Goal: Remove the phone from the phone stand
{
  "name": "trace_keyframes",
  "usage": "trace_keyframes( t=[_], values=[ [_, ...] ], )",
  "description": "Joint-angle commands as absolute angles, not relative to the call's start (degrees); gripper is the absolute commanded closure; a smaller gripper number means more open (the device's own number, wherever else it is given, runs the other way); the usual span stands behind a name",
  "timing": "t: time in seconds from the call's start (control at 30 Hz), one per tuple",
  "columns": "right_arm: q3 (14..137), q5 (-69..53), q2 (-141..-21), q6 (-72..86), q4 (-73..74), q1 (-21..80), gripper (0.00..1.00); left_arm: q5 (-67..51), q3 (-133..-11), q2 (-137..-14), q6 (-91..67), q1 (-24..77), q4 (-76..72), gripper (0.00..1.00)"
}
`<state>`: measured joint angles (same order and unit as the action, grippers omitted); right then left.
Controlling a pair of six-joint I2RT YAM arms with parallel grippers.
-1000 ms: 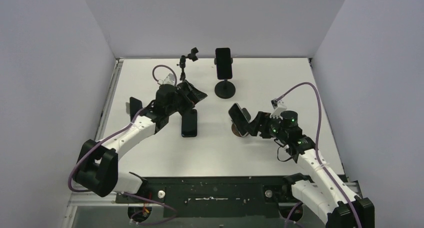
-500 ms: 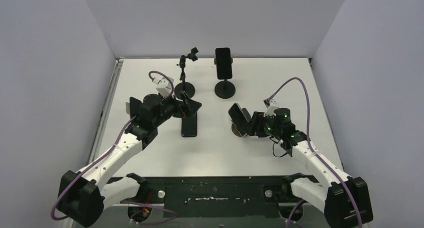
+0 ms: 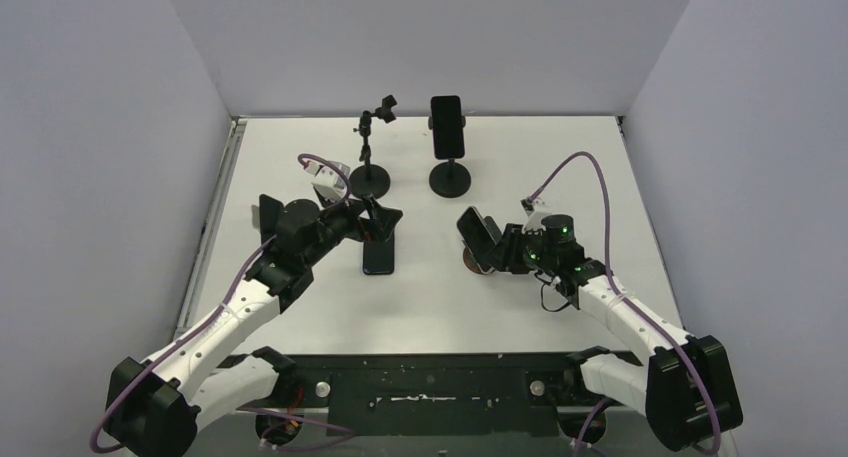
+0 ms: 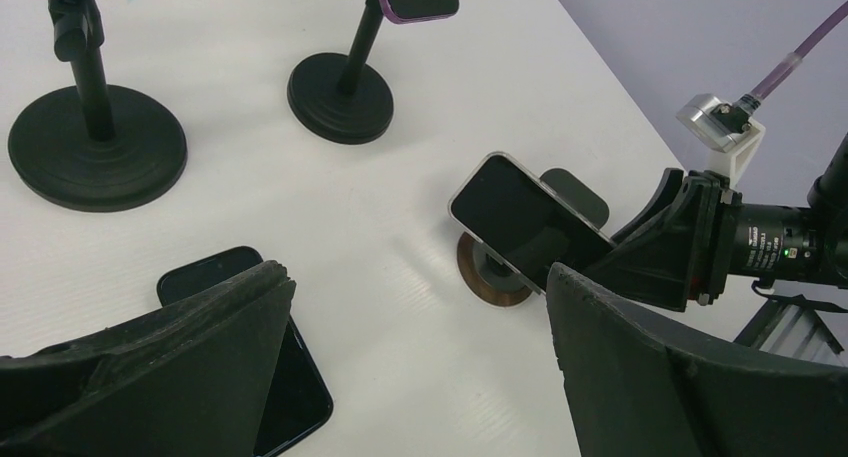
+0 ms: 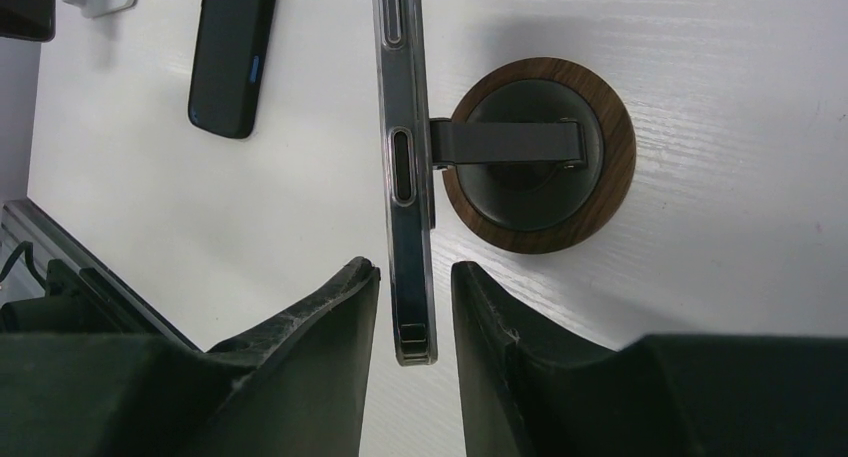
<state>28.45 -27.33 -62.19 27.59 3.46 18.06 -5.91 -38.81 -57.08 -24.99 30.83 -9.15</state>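
A dark phone in a clear case leans tilted on a low stand with a round wooden base, right of the table's middle. In the right wrist view I see the phone edge-on. My right gripper straddles its lower end, a narrow gap showing on each side of the case. From above, that gripper sits just right of the phone. My left gripper hovers wide open over the middle of the table, and its wrist view shows the phone ahead on the right.
A second dark phone lies flat on the table under the left gripper. At the back stand an empty black clamp stand and a black stand holding another phone. Grey walls close in three sides.
My right gripper has sunk a little at the phone's lower end and its jaws have narrowed around it. The left arm has risen a little and turned, still wide open.
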Motion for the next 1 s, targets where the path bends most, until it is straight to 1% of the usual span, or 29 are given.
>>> trace_keyframes(
  t=[0.0, 0.17, 0.3, 0.47, 0.6, 0.7, 0.77, 0.97],
  values=[
    [30.1, -27.7, -62.0, 26.9, 0.4, 18.4, 0.66, -5.0, -39.3, -56.7, -23.8, 31.1, -12.8, 0.03],
    [29.8, -28.3, -62.6, 27.4, -2.0, 18.4, 0.72, -4.8, -39.2, -56.8, -23.9, 31.1, -12.8, 0.03],
    [30.0, -28.6, -62.6, 27.0, -2.0, 18.5, 0.73, -3.8, -39.3, -57.0, -23.9, 31.1, -12.7, 0.02],
    [30.1, -29.1, -62.0, 26.4, -1.4, 18.5, 0.82, -2.9, -39.4, -57.3, -23.9, 31.1, -12.4, 0.03],
    [30.1, -28.8, -61.2, 25.8, -0.2, 18.5, 0.85, -2.4, -39.1, -57.2, -23.9, 31.1, -12.6, 0.03],
    [29.8, -28.7, -60.5, 25.7, -0.2, 18.5, 0.92, -1.9, -39.0, -57.1, -23.9, 31.1, -12.6, 0.03],
    [29.8, -28.6, -59.9, 25.7, 0.6, 18.5, 1.0, -1.8, -38.9, -57.1, -23.9, 31.1, -12.7, 0.03],
    [30.0, -28.8, -57.1, 25.3, 2.9, 18.5, 1.0, -1.8, -38.9, -57.2, -24.0, 31.1, -12.7, 0.03]
  ],
)
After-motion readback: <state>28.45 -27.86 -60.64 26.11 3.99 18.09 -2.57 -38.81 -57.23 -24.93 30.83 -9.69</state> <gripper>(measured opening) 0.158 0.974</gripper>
